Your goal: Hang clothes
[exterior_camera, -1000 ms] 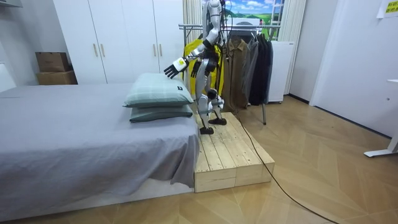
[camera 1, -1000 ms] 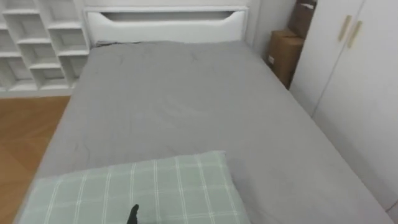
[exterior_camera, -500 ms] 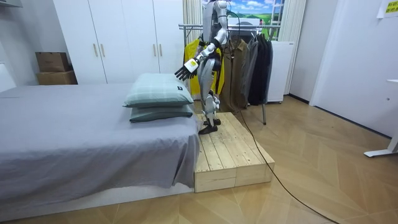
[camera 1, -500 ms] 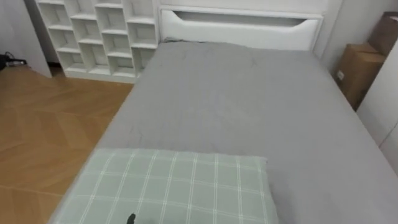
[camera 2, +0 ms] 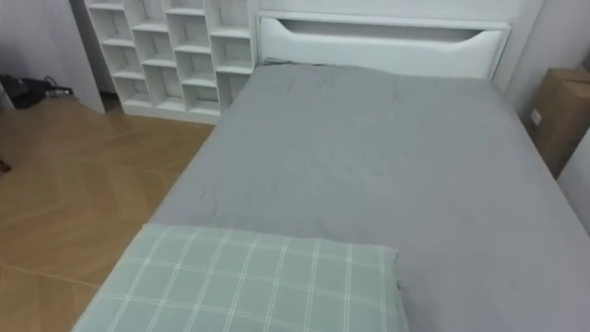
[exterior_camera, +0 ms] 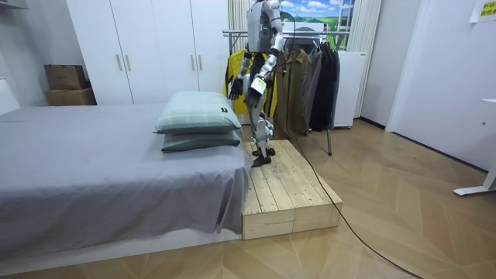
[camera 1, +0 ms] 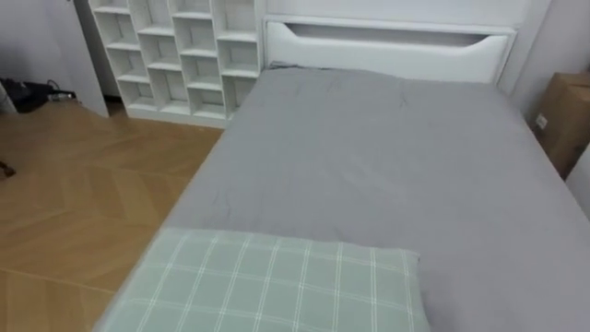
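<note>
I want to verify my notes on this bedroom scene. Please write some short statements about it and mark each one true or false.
1. The checked pillow lies on top of a second pillow. True.
2. The robot stands on the bare floor. False: it stands on a wooden platform at the end of the bed.
3. A rack close to the robot holds hanging clothes. True.
4. The bed sheet is blue. False: it is grey.

Place: bedroom
Bed (camera 1: 387, 166): grey, spread out ahead of the hands (exterior_camera: 256, 87), checked pillow (camera 1: 277, 290) nearest
Rack of hung clothes (exterior_camera: 306, 77): stood behind the hands
</note>
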Robot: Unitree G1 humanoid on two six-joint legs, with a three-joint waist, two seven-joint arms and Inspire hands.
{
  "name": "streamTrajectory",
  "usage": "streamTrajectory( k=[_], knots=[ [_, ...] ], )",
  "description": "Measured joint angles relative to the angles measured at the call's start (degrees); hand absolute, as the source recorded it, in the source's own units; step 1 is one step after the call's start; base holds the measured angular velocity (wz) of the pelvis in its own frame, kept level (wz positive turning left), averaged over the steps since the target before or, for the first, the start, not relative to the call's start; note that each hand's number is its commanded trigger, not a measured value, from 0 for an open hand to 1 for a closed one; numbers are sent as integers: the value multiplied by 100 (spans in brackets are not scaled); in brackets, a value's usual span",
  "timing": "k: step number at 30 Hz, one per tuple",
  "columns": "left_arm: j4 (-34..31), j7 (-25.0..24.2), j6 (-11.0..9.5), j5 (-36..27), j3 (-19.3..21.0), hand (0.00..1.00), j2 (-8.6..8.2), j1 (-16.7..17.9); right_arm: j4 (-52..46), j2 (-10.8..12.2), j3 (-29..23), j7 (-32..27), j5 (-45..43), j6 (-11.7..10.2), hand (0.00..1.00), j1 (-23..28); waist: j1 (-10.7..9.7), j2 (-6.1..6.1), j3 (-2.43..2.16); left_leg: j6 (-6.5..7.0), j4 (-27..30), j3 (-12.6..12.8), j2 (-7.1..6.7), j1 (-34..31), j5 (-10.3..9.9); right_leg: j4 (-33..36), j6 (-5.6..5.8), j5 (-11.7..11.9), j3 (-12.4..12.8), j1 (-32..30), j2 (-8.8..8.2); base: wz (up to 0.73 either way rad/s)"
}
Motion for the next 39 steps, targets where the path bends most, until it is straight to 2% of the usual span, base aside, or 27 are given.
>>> streamTrajectory(
  k=[4,6,7,11,12,16,20,29,33,39],
  knots=[
    [528,203,38,-84,335,0,-2,324,-2,27,-166,6,38,-1,0,-5,30,56,-6,3,-33,2,-12,22,-2,2,15,-8,-13,14,-15,2],
    [901,288,69,-60,393,0,2,367,-3,27,-187,8,29,0,0,-3,34,76,18,10,-42,6,-10,55,-9,5,17,-7,-62,72,-21,4],
    [1178,301,129,-21,391,0,-3,402,4,25,-190,12,30,3,0,5,49,75,58,16,-43,7,-7,88,-37,9,24,-12,-58,114,-20,0],
    [1542,141,463,-34,385,0,-59,398,10,18,-189,215,53,14,0,26,70,67,63,21,4,11,5,79,-71,6,36,-40,-3,98,-15,-2],
    [1558,90,576,-55,370,0,-67,396,4,18,-183,238,93,50,0,62,106,67,62,25,4,16,5,86,-72,10,37,-41,32,105,-13,-5],
    [1559,-13,808,-97,365,0,-68,343,0,47,-171,248,235,189,0,133,113,61,58,32,6,15,-1,85,-71,18,47,-38,60,108,-15,-1],
    [1577,-192,1022,-14,372,0,-65,172,5,74,-191,315,261,199,0,176,51,59,20,43,28,20,-3,105,-67,19,56,-31,50,117,-19,0],
    [1754,-535,1292,42,275,0,-60,-102,15,123,-198,452,451,200,0,254,-104,29,21,42,-10,172,29,209,-74,2,53,-29,188,164,-31,-9],
    [1753,-640,1352,47,200,0,-60,-110,28,149,-252,440,451,207,0,241,-231,28,22,54,-35,217,27,226,-83,17,59,-26,230,177,-38,-4],
    [1755,-841,1493,54,153,0,-62,-96,43,157,-319,431,434,255,0,238,-316,33,25,55,-115,340,44,312,-100,19,63,-24,359,174,-54,-13]
  ],
)
